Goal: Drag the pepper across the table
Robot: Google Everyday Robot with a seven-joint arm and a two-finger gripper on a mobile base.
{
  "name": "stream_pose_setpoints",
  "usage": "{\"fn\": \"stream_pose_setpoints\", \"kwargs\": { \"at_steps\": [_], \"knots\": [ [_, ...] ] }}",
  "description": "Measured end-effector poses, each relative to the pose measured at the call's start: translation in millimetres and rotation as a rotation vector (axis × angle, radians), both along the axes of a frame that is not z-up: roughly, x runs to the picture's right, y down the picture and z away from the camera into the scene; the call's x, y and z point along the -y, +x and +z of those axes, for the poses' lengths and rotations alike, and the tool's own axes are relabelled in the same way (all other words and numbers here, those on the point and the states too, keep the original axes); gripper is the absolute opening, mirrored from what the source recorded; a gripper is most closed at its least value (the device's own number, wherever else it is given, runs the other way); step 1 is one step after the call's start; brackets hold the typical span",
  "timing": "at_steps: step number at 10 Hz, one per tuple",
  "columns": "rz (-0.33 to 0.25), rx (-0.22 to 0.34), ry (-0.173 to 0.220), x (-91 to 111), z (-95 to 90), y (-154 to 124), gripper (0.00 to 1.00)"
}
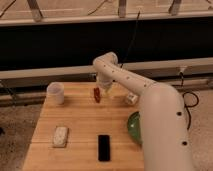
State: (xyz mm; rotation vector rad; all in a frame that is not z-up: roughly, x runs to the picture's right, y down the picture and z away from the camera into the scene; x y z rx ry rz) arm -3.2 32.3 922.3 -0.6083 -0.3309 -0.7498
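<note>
Reading gripper (104, 91) as wide open, empty; pepper (97, 95) just beside it toward the cup (55, 93), long axis near-to-far.

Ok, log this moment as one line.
pincer: open, beside pepper | pepper: on table, far half | contact: cannot tell

The white arm (155, 107) reaches from the 5 o'clock corner toward 11 o'clock and bends at the wrist (106, 67). The gripper (104, 91) hangs just above centre, pointing toward 6 o'clock, fingers spread apart.
</note>
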Motion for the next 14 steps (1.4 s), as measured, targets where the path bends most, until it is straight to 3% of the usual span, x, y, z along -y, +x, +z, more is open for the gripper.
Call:
{"fn": "stream_pose_setpoints", "kwargs": {
  "at_steps": [7,14],
  "knots": [
    [-0.030,0.015,-0.056,-11.2,25.1,-4.3,0.80],
    [-0.043,0.028,-0.083,-19.6,36.8,-6.9,0.80]
  ]
}}
